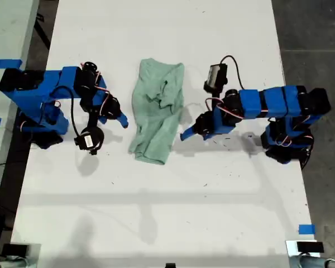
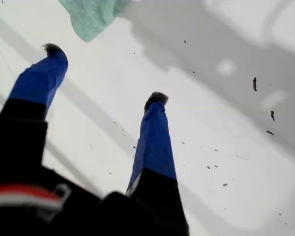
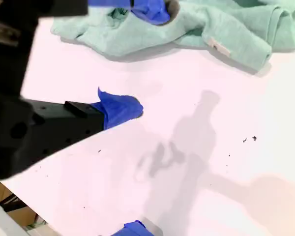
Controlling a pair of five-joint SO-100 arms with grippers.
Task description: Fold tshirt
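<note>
Between the two arms, the tshirt [image 1: 156, 110] is lying crumpled mid-counter [image 1: 173, 206]; my first hand [image 2: 105, 73] and my second hand [image 3: 130, 167] are both gaping wide, holding nothing.

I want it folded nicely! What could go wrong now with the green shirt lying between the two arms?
1. The tshirt lies crumpled, not flat, so a fold may come out lumpy.
2. My first gripper and my second gripper are both open and hold nothing; pinching the bunched edge might catch several layers, or just drag the cloth.
</note>
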